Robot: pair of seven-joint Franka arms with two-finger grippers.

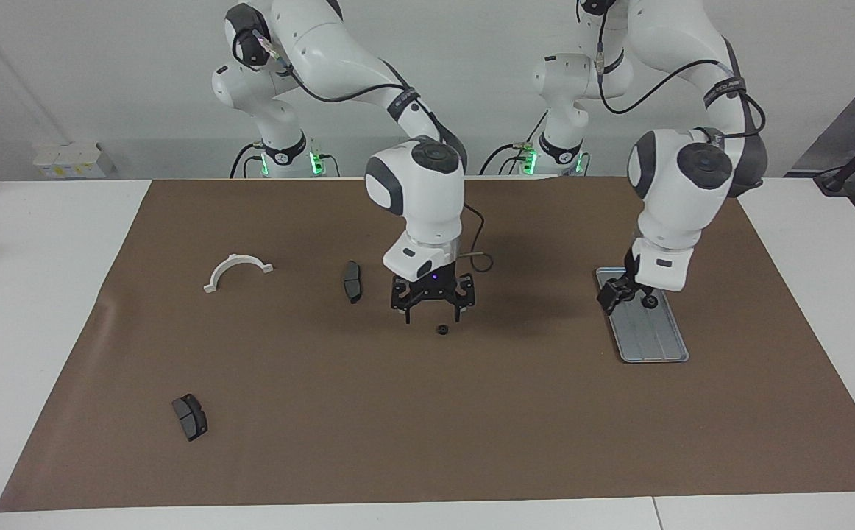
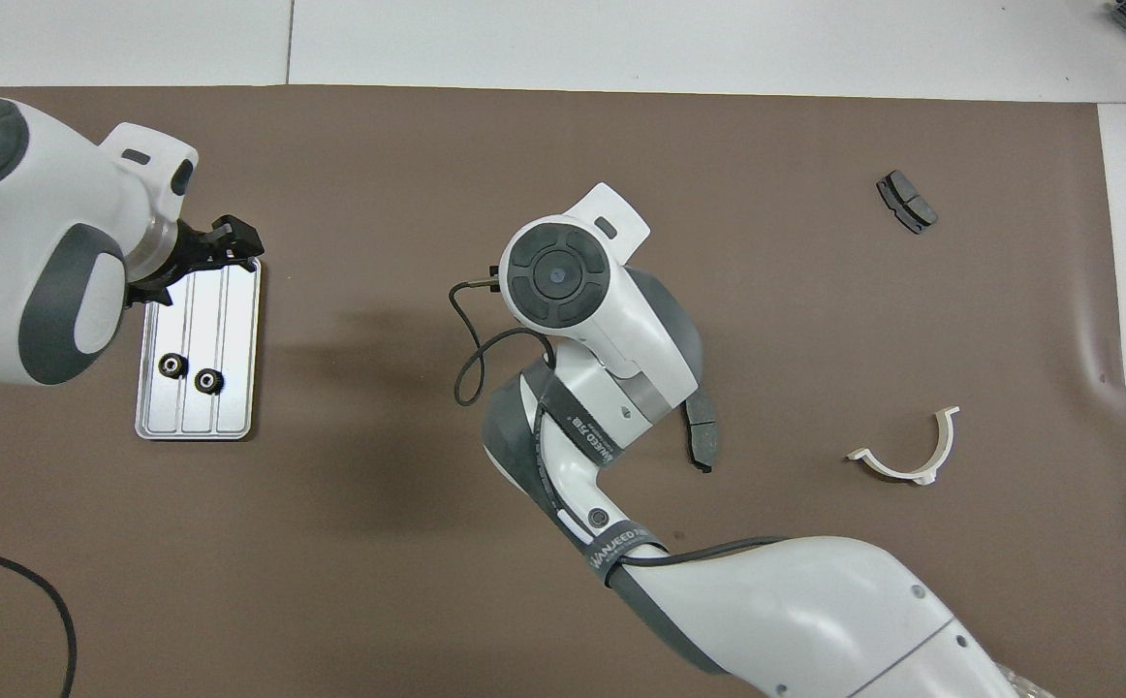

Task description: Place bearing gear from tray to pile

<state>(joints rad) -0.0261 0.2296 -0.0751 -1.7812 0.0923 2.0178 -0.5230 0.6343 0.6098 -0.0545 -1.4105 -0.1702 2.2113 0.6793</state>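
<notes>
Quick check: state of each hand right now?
Left hand: open, empty, over the tray.
Right hand: open, empty, over the mat by the loose gear.

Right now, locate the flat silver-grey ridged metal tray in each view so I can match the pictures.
Facing view: the flat silver-grey ridged metal tray lies at the picture's right, toward the left arm's end of the brown mat, under the left gripper.
Overhead view: the tray lies at the picture's left.
Shared landmark: the white curved plastic half-ring, toward the right arm's end.
</notes>
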